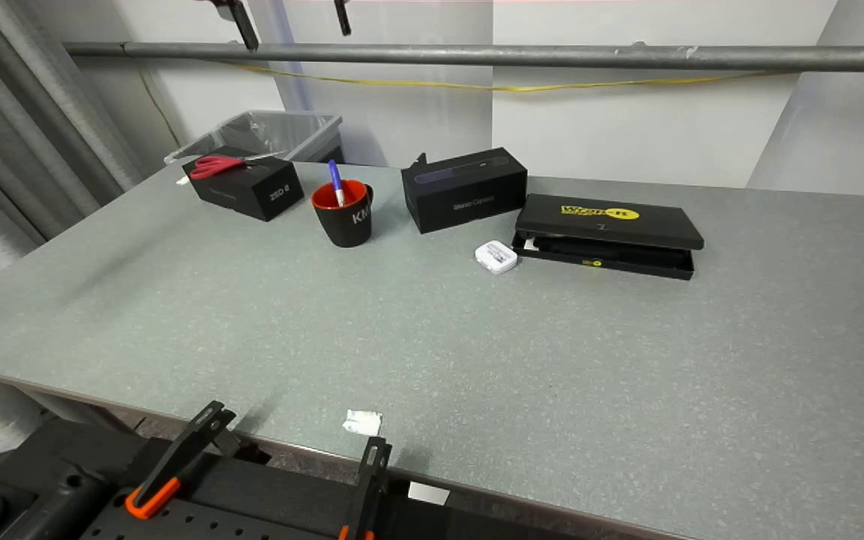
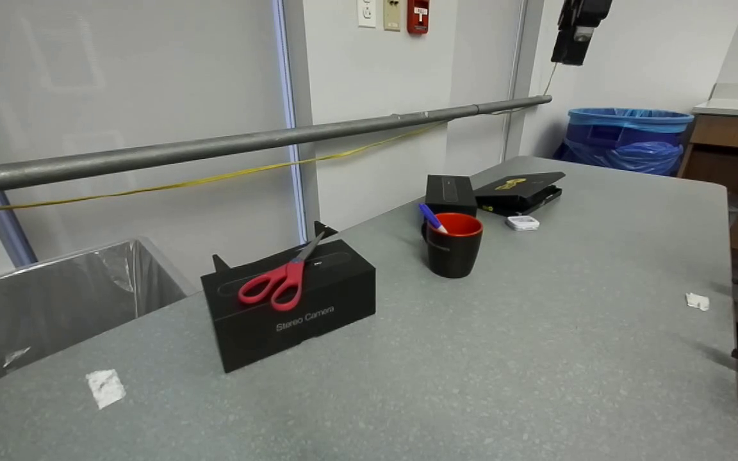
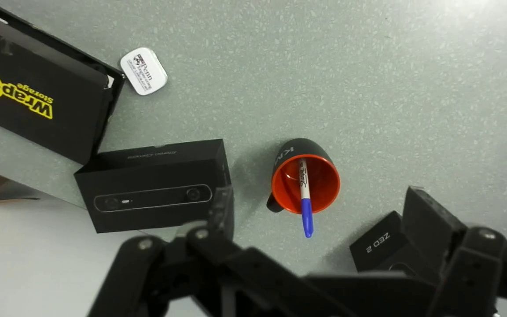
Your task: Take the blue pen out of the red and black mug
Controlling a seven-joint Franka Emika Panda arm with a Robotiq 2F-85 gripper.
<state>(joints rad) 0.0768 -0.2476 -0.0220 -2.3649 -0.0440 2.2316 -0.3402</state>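
Note:
The red and black mug stands upright on the table in both exterior views (image 1: 346, 229) (image 2: 455, 256); it is black outside and red-orange inside. The blue pen (image 1: 335, 178) leans in it, blue capped end up, sticking out above the rim; it also shows in an exterior view (image 2: 432, 218). In the wrist view the pen (image 3: 307, 215) has a white lower body lying across the mug's opening (image 3: 324, 185). My gripper (image 3: 320, 193) is open and empty, its fingers wide apart either side of mug and pen. It hangs high above the table.
A black camera box (image 1: 469, 195) stands beside the mug on its handle side. Another black box (image 1: 274, 191) with red scissors (image 1: 216, 166) on top stands on the opposite side. A white tin (image 1: 496, 256) and a black case (image 1: 612, 225) lie farther along. A pipe (image 1: 477, 54) runs behind.

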